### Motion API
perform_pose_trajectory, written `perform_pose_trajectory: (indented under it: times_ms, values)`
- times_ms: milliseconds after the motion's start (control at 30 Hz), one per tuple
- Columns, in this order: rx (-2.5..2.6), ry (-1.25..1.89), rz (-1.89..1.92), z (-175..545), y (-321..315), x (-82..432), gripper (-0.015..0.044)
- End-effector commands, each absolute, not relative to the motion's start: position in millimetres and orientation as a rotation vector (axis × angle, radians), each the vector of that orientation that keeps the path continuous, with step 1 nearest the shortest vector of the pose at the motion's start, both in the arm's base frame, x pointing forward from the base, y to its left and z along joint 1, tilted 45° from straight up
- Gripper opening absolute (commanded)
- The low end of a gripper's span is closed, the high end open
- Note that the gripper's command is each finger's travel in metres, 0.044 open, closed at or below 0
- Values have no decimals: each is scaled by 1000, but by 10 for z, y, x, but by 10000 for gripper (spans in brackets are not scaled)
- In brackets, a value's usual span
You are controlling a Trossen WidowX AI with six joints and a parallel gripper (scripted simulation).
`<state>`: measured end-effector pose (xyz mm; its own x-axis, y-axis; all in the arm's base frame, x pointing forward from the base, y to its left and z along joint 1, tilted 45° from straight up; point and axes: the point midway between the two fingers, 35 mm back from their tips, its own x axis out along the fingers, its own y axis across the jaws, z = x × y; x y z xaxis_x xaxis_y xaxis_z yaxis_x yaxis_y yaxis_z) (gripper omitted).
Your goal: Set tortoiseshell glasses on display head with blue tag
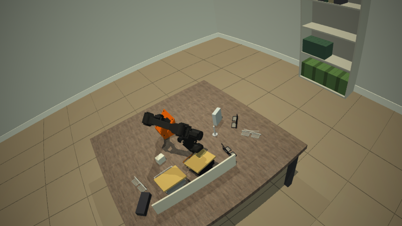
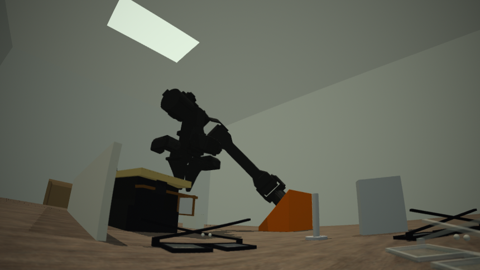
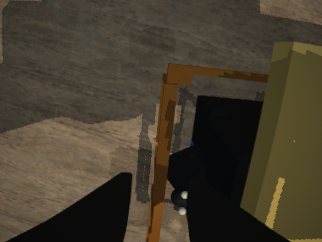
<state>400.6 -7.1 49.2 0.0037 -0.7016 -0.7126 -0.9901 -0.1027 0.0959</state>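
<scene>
The tortoiseshell glasses (image 1: 185, 160) (image 2: 193, 205) (image 3: 169, 100) are on the black display head (image 2: 147, 208) (image 3: 225, 125), which has a yellow top board (image 1: 199, 161). Their front stands out from the face; one temple runs back along the head's side in the exterior view. A bit of blue tag (image 3: 192, 143) shows on the head. Whether the bridge touches the nose is unclear. My gripper (image 2: 185, 188) (image 3: 160, 186) is slightly open, just above the front rim, a finger on each side of its line, holding nothing. The grey head (image 1: 175, 187) stands beside, wearing pale glasses.
A long white panel (image 1: 197, 184) (image 2: 90, 194) stands behind both heads. A white cube (image 1: 160, 158), a black box (image 1: 143, 203), a pale upright box (image 1: 216, 116) (image 2: 381, 205) and a small post (image 1: 214, 130) (image 2: 315, 215) stand around. Several other glasses lie on the table.
</scene>
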Motion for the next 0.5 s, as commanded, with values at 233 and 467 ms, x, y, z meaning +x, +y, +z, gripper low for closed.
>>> perform_pose_trajectory:
  times_ms: [233, 467]
  values:
    - [-1833, 1758, 888, 561, -57, 3646, 108]
    - [-1833, 1758, 890, 652, -4, 3450, 108]
